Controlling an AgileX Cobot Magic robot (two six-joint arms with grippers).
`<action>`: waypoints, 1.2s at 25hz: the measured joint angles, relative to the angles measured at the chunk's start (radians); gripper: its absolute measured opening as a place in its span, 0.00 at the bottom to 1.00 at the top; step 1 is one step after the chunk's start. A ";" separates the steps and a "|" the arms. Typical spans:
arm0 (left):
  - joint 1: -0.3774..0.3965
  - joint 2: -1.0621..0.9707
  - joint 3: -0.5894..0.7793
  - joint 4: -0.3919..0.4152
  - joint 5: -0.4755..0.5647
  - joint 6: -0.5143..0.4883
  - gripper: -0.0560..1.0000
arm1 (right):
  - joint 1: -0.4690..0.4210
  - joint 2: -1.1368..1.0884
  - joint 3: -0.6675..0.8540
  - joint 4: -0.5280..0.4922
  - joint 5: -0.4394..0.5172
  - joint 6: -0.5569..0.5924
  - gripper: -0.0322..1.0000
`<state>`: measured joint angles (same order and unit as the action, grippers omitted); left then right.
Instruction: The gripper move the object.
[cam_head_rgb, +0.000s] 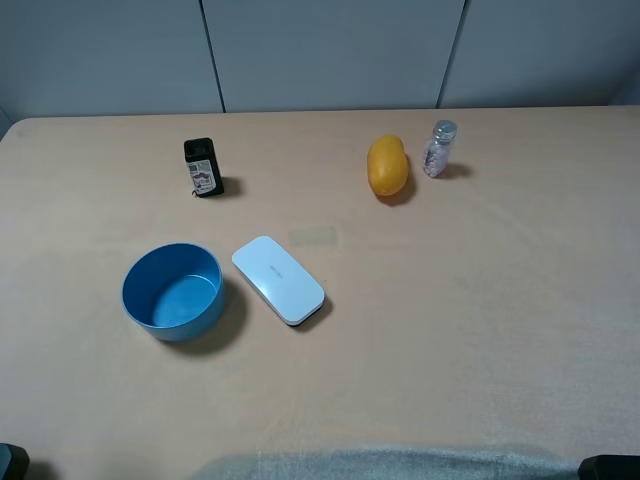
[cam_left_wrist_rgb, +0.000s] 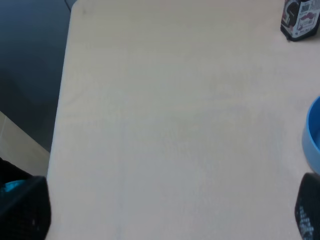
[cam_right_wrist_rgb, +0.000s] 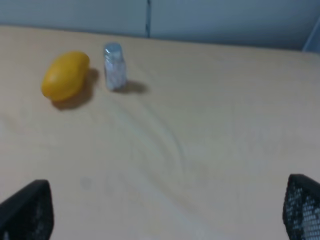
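Observation:
The white oblong case (cam_head_rgb: 278, 280) lies flat on the tan table, angled, just right of the blue bowl (cam_head_rgb: 172, 291). It does not show in either wrist view. My left gripper (cam_left_wrist_rgb: 169, 212) is open and empty over bare table at the near left, far from the case. Only its two black fingertips (cam_left_wrist_rgb: 25, 212) show. My right gripper (cam_right_wrist_rgb: 166, 207) is open and empty over the near right of the table, with its black fingertips (cam_right_wrist_rgb: 30, 210) wide apart. In the high view only dark bits of the arms show at the bottom corners (cam_head_rgb: 10, 462).
A small black box with a label (cam_head_rgb: 203, 167) stands behind the bowl and also shows in the left wrist view (cam_left_wrist_rgb: 300, 20). An orange oval fruit (cam_head_rgb: 387, 165) and a small clear bottle (cam_head_rgb: 439, 148) stand at the back right. The table's left edge (cam_left_wrist_rgb: 60, 100) is near the left gripper.

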<state>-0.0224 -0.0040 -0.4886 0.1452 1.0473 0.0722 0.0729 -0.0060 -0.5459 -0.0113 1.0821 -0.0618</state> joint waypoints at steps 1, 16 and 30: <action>0.000 0.000 0.000 0.000 0.000 0.000 0.98 | 0.000 0.000 0.000 0.000 0.000 0.000 0.70; 0.000 0.000 0.000 0.000 0.000 0.000 0.98 | -0.126 0.000 0.053 0.011 -0.055 0.000 0.70; 0.000 0.000 0.000 0.000 0.000 0.000 0.98 | -0.126 0.000 0.053 0.011 -0.055 0.000 0.70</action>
<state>-0.0224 -0.0040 -0.4886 0.1452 1.0473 0.0722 -0.0529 -0.0060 -0.4929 0.0000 1.0268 -0.0618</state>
